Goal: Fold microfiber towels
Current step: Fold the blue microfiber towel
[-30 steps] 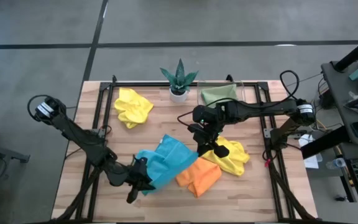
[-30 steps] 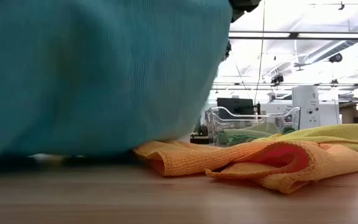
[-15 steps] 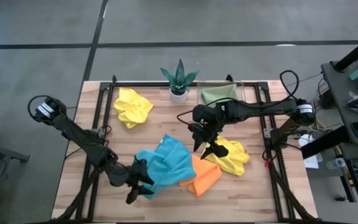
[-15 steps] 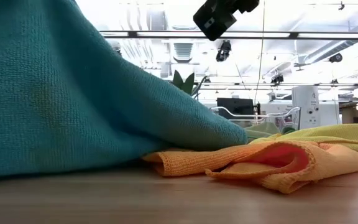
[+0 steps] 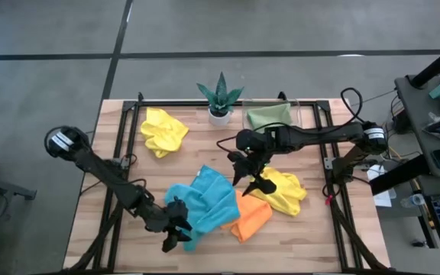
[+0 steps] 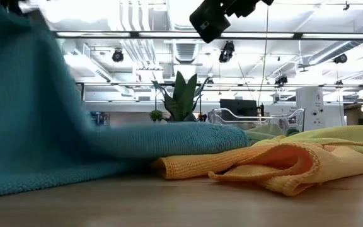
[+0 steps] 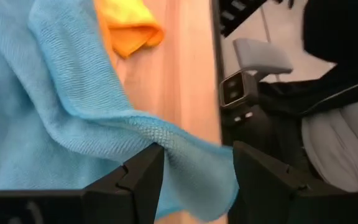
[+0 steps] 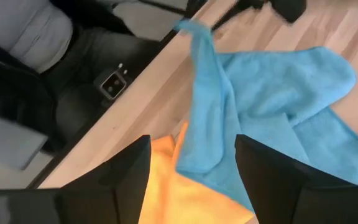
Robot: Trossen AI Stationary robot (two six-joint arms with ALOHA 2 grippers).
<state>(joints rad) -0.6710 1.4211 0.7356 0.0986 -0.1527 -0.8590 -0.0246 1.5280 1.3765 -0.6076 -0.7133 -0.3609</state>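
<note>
Blue towel [image 5: 203, 200] sprawls rumpled near the middle of the worktop's [image 5: 98, 183] front edge, one corner lifted between the fingers of the left hand [image 5: 179, 229], which sits low at the towel's front-left side with its jaws partly open; from the left wrist view the cloth edge [image 7: 160, 140] drapes across the gap between the two fingers and it is hard to say they pinch it. Blue cloth overlaps the orange towel [image 5: 249, 216], which lies bunched just beside it toward the right, and at table height the blue fabric [image 6: 55, 145] rests on top of the orange folds [image 6: 263, 167]. Touching the orange one on its far-right side is a yellow towel [image 5: 285, 189], crumpled. Right hand [image 5: 252, 177] hovers above the meeting point of those three cloths, fingers apart, nothing in them; the right wrist view looks down on blue [image 8: 272, 118] and orange [image 8: 166, 180] below. A second yellow towel [image 5: 163, 130] sits heaped toward the far-left corner, well apart from the rest. Green towel [image 5: 267, 116] lies in the clear tray [image 5: 302, 113] at the far edge, right of the potted plant [image 5: 220, 98].
</note>
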